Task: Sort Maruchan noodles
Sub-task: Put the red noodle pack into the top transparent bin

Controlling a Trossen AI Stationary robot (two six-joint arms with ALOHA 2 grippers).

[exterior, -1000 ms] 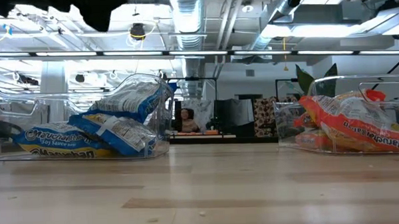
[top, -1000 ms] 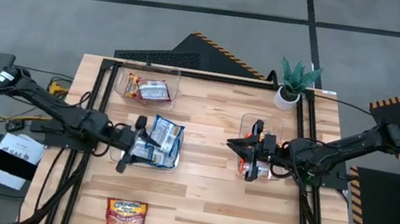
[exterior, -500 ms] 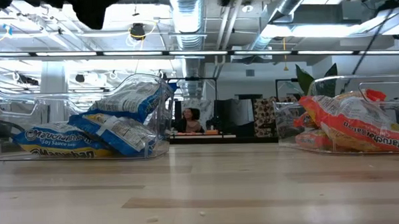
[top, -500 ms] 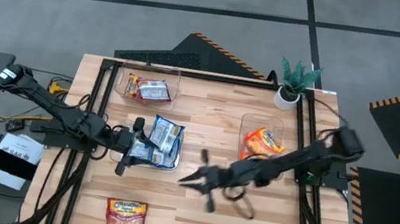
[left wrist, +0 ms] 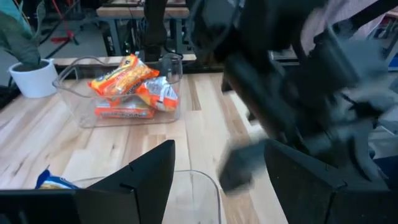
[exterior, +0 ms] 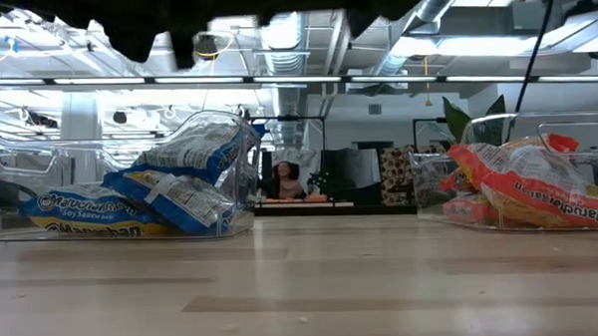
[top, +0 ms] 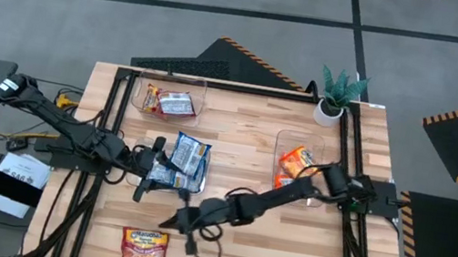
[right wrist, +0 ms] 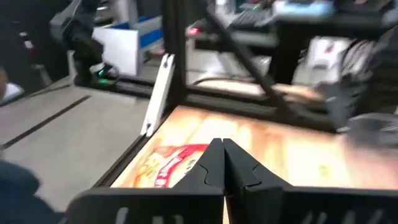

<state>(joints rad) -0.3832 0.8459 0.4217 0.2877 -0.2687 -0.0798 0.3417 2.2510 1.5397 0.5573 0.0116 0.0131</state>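
Note:
One red-and-orange noodle packet (top: pixel 143 246) lies flat near the table's near-left corner; it also shows in the right wrist view as the packet (right wrist: pixel 177 163). My right gripper (top: pixel 173 221) hovers just right of and beyond it, stretched across the table, with its fingers shut (right wrist: pixel 224 152) and empty. Blue-and-white packets (top: pixel 179 162) lie piled in a clear bin (exterior: pixel 242 180). My left gripper (top: pixel 150 171) waits open (left wrist: pixel 217 180) at that bin's left rim. Orange packets (top: pixel 297 162) fill the right bin (left wrist: pixel 81 102), and red ones (top: pixel 169 101) the far-left bin.
A potted plant (top: pixel 340 95) stands at the far-right corner. A dark frame (top: pixel 109 128) runs round the table's edges. Bare wood (top: pixel 284 248) lies along the near edge to the right of the lone packet. A person sits in the room beyond (exterior: pixel 280 181).
My right arm has swung from the orange packets' bin across the table toward the near-left, and its gripper now stands close to the lone packet. The left arm and the packets have kept still.

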